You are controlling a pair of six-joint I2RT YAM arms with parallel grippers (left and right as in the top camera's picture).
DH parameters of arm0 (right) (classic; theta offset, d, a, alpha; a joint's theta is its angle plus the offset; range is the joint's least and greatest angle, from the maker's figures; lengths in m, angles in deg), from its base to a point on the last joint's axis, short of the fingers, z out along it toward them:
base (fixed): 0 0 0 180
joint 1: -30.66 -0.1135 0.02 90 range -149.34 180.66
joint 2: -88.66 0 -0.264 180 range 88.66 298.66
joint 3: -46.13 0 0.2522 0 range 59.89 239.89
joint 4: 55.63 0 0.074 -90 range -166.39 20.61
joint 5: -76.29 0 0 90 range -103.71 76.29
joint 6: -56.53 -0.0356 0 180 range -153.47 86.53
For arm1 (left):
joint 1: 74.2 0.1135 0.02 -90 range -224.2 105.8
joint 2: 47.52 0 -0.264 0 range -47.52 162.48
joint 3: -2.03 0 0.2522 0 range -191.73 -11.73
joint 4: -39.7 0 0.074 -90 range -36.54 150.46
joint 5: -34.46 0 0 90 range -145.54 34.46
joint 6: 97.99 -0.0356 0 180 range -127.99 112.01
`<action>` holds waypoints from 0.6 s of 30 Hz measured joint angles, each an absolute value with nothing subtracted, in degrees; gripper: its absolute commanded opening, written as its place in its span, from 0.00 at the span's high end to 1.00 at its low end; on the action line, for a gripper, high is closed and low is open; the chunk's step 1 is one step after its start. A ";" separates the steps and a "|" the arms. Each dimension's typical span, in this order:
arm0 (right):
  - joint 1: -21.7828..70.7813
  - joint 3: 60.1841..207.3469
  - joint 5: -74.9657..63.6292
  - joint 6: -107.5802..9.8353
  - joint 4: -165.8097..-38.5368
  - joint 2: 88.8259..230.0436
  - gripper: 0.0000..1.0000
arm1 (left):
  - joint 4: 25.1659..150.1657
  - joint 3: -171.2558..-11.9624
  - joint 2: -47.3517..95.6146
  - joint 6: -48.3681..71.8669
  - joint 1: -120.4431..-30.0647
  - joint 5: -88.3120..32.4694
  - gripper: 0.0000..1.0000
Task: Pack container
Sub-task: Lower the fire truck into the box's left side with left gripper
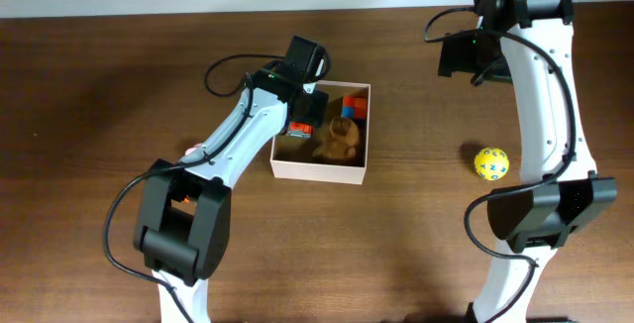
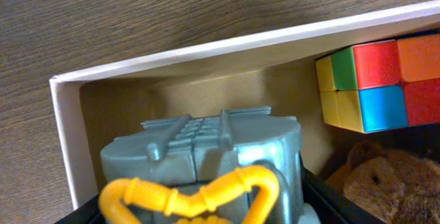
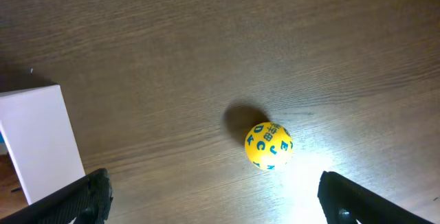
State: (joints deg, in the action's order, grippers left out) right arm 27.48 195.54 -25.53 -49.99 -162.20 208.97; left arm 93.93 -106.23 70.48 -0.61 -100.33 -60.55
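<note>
The container (image 1: 319, 170), a shallow white-walled box with a tan inside, stands mid-table. In it lie a multicoloured cube (image 1: 355, 105) and a brown teddy (image 1: 340, 140). My left gripper (image 1: 303, 117) is over the box's left part, shut on a grey toy with a yellow pipe (image 2: 206, 148). The left wrist view shows the box wall (image 2: 206, 49), the cube (image 2: 378, 83) and the teddy (image 2: 392, 183). A yellow ball with blue letters (image 1: 491, 163) lies on the table to the right. My right gripper (image 3: 220, 207) is open above the table, with the ball (image 3: 269, 146) ahead of its fingers.
The table is dark brown wood. A small pink thing (image 1: 193, 151) shows beside the left arm, mostly hidden. A white corner of the container (image 3: 38, 141) shows at the left of the right wrist view. The right arm's base stands at the front right.
</note>
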 measured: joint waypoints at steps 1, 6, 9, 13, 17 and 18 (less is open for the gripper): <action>27.48 195.54 -25.53 -49.99 -162.20 208.97 0.01 | 93.93 -106.23 70.48 -0.59 -100.33 -60.55 0.43; 27.48 195.54 -25.53 -49.97 -162.20 208.97 0.01 | 93.93 -106.23 70.48 -0.59 -100.33 -60.55 0.42; 27.48 195.54 -25.53 -50.01 -162.20 208.97 0.01 | 93.93 -106.23 70.48 -0.61 -100.33 -60.55 0.42; 27.48 195.54 -25.53 -49.99 -162.20 208.97 0.01 | 93.95 -106.23 70.48 -0.61 -100.33 -60.73 0.41; 27.48 195.54 -25.53 -50.01 -162.20 208.97 0.01 | 93.93 -106.23 70.48 -0.59 -100.33 -60.77 0.36; 27.48 195.54 -25.53 -49.99 -162.20 208.97 0.01 | 93.95 -106.23 70.48 -0.61 -100.33 -60.84 0.36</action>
State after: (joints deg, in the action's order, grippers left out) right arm 27.48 195.54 -25.53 -49.99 -162.20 208.97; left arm 93.95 -106.23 70.48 -0.61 -100.33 -60.84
